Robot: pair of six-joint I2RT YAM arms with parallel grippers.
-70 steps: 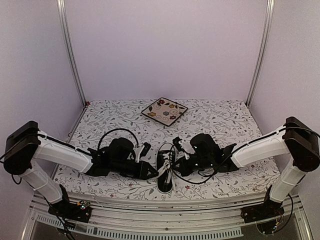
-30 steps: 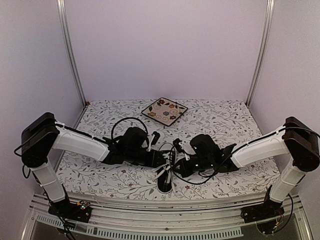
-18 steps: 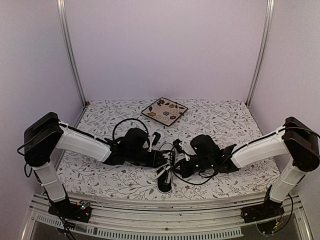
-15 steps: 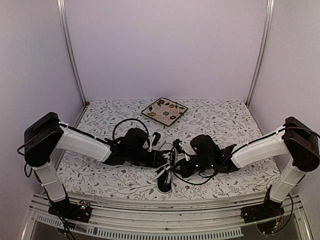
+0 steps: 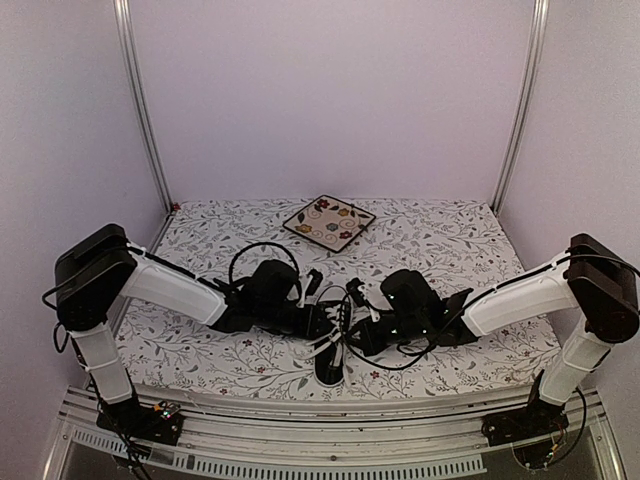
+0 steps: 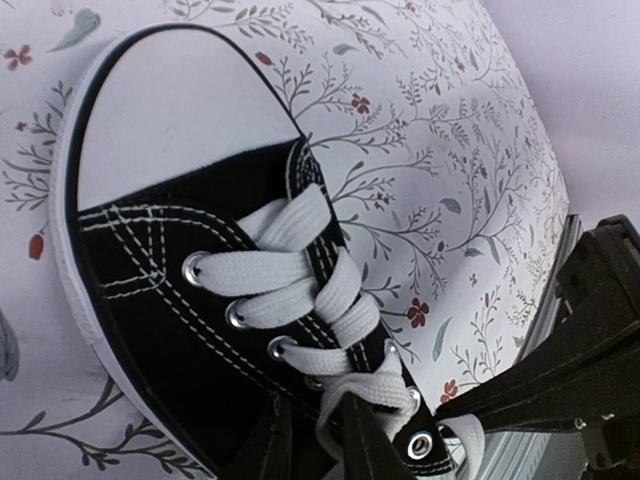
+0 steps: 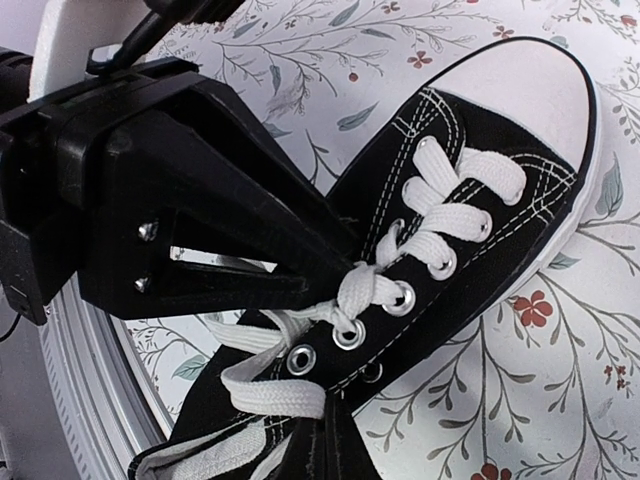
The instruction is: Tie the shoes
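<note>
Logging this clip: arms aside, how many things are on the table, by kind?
Sneaker: 1
Plate: 1
Total: 2

On the desk (image 5: pixel 450 240), near its front edge: sneaker (image 5: pixel 330 366), toe toward the back. Left fingers (image 7: pixel 240 235) at its left side, right fingers (image 6: pixel 545 380) at its right side, both at the laces (image 6: pixel 300 262). Well behind, near the back edge: square plate (image 5: pixel 328 221).
</note>
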